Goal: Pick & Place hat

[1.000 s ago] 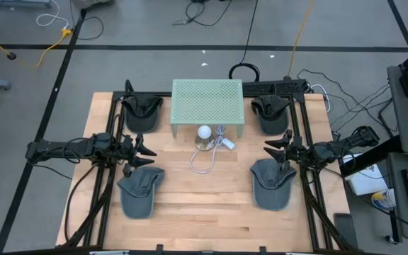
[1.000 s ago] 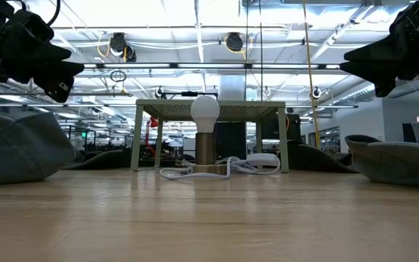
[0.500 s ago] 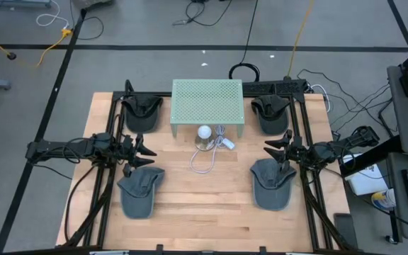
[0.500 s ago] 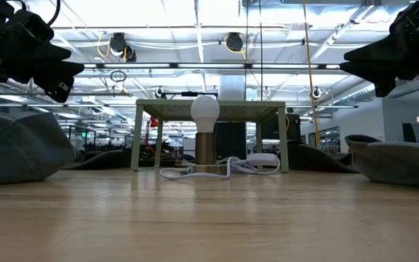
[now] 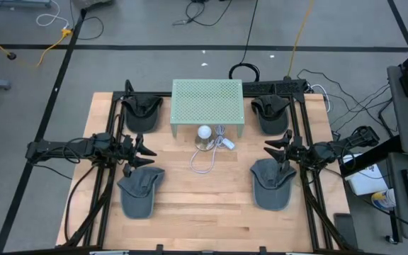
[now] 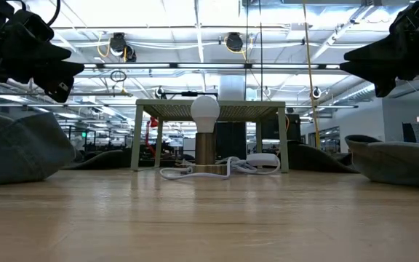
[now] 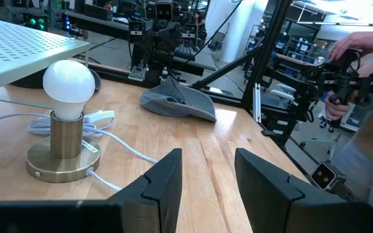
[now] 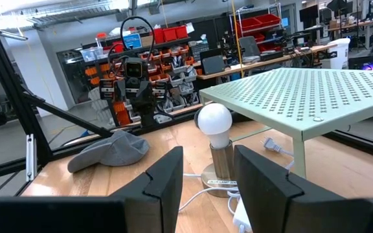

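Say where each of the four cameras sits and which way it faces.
High: above the table, looking straight down; both arms, four hats.
Low: at tabletop height, facing the lamp and green rack; grippers at upper corners.
Left wrist: on the left arm, facing across to the right hat; left gripper open.
Right wrist: on the right arm, facing across to the left hat; right gripper open.
All views share the lamp.

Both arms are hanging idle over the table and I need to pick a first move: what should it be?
Probably lower the left hand onto the grey hat lying just in front of it: its fingers stand apart with nothing between them, above the table.
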`<state>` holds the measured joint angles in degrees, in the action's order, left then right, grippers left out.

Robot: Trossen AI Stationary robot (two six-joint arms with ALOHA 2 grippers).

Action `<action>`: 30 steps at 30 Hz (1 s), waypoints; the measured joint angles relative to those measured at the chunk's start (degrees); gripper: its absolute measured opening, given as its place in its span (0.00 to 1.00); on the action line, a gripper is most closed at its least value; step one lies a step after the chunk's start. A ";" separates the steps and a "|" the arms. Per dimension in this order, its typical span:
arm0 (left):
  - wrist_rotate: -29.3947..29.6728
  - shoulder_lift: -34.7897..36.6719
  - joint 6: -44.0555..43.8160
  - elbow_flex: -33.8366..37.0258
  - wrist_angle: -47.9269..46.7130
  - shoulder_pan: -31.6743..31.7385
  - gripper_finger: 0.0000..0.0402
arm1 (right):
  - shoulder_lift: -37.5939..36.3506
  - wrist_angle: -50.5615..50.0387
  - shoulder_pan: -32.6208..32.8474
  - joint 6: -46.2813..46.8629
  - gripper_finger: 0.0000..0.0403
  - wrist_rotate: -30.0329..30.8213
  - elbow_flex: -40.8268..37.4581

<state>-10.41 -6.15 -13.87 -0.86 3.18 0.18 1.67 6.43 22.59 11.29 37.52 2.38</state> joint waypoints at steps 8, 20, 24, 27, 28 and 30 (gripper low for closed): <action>0.00 0.00 0.04 0.02 0.00 0.00 0.37 | 3.42 -2.24 0.00 -1.05 0.32 0.13 5.65; 0.00 0.02 0.06 0.00 0.02 0.00 0.37 | 17.75 -13.26 0.00 -1.55 0.32 0.12 25.16; 0.00 0.01 0.02 0.01 0.01 0.00 0.37 | 22.16 -19.61 0.00 -1.55 0.32 0.02 32.72; 0.00 0.02 0.04 0.00 0.00 0.00 0.37 | 25.32 -23.92 0.01 -1.52 0.32 -0.05 38.24; 0.00 0.00 0.04 0.00 0.00 0.00 0.37 | 26.25 -25.39 0.02 -1.53 0.32 -0.06 39.91; 0.00 0.02 0.04 0.00 0.00 0.00 0.37 | 28.10 -28.28 0.01 -1.51 0.32 -0.08 43.08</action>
<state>-10.41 -6.13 -13.82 -0.86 3.18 0.19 29.77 -21.85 22.60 9.78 37.45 45.46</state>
